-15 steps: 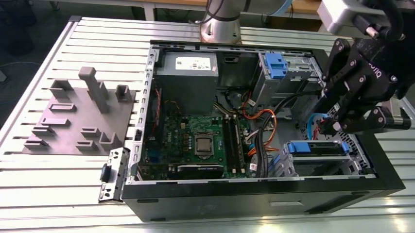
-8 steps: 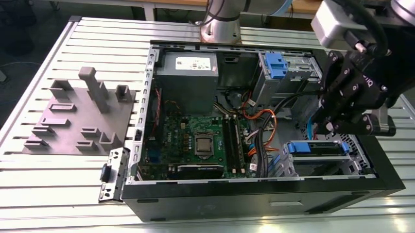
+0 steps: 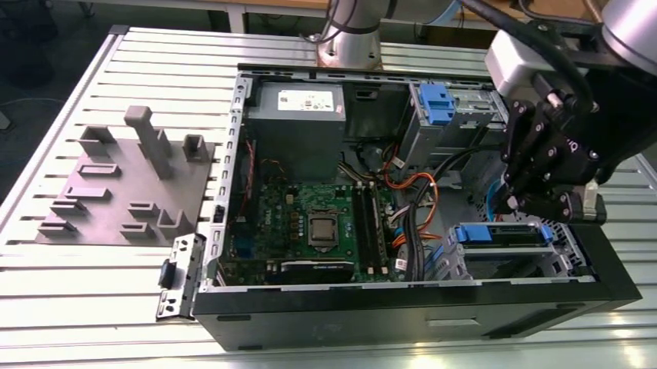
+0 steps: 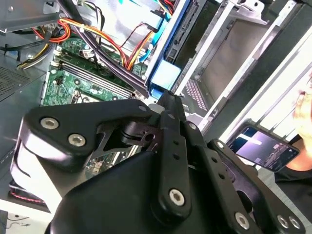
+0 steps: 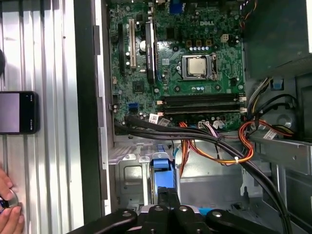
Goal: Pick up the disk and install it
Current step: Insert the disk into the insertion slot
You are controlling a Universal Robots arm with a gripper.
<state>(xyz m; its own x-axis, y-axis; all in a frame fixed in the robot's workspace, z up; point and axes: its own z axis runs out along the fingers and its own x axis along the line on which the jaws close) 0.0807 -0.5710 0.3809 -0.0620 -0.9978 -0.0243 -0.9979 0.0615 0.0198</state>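
hand (image 3: 555, 201) above disk (image 3: 500, 234) in drive bay, grip state unclear; cables (image 3: 416, 201) just beside, snag risk.

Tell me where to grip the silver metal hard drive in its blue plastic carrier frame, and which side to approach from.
Probably grip the disk across the long edges of its blue carrier frame, coming straight down through the open side of the computer case. It sits in the metal drive cage with walls around it, so only its upper side seems reachable. The gripper hangs just above it.
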